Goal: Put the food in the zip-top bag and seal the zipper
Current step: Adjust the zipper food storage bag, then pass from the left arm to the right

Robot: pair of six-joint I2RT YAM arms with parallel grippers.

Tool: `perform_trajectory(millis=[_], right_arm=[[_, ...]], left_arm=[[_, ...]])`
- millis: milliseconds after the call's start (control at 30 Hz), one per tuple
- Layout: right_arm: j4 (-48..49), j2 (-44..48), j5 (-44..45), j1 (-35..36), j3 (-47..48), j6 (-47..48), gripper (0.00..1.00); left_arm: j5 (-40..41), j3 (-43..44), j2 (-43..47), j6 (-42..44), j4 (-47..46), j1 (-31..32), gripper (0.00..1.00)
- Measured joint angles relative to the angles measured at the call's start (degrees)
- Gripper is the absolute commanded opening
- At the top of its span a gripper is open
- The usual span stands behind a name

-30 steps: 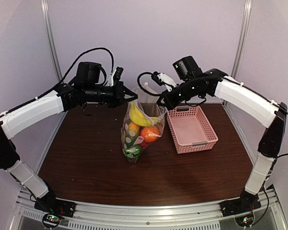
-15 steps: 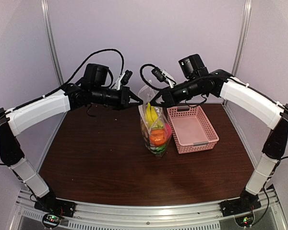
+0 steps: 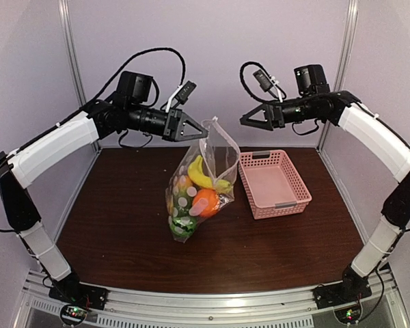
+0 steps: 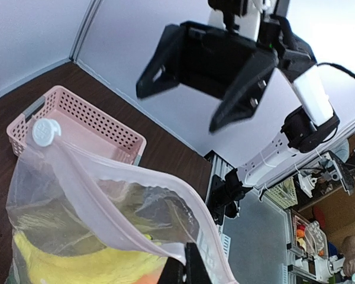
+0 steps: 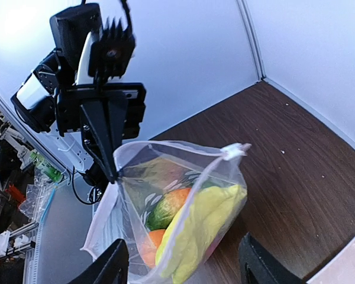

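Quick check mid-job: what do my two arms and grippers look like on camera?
The left arm and right arm have white link shells with black joints. The left gripper and right gripper are black, with tapered fingers. Black cables loop over each wrist.

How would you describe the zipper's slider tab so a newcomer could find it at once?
At the brown table's middle is a clear zip-top bag of toy food, one top corner pinched by the left end effector. At the zipper strip's opposite end sits the slider tab: small, round, opaque white against see-through plastic.
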State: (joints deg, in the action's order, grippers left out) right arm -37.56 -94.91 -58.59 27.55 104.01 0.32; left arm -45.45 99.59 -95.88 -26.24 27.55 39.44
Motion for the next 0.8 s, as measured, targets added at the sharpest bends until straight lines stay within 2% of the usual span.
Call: perform_trajectory(millis=[133,267,533,800], right_arm=[[0.0,0.0,-4.4,-8.6,-4.5,4.5,0.67],[-4.0,-1.6,-2.9,-12.8,-8.4,15.6,0.68],[-8.6,-3.0,-1.3,-11.8,-11.9,34.7,0.69],[-6.1,-3.2,-1.4,-4.0,-11.3,40.8,0.61]], left_arm=[[-3.8,-2.7,-1.4,2.6,2.6,-0.2,0.00],[-7.2,-5.1,-2.9,4.2,4.4,-0.1,0.00],[-11.3,-5.0,-2.9,5.6,5.4,0.4,0.00],[-12.4,-3.1,-3.7,7.3,8.0,0.5,0.00]])
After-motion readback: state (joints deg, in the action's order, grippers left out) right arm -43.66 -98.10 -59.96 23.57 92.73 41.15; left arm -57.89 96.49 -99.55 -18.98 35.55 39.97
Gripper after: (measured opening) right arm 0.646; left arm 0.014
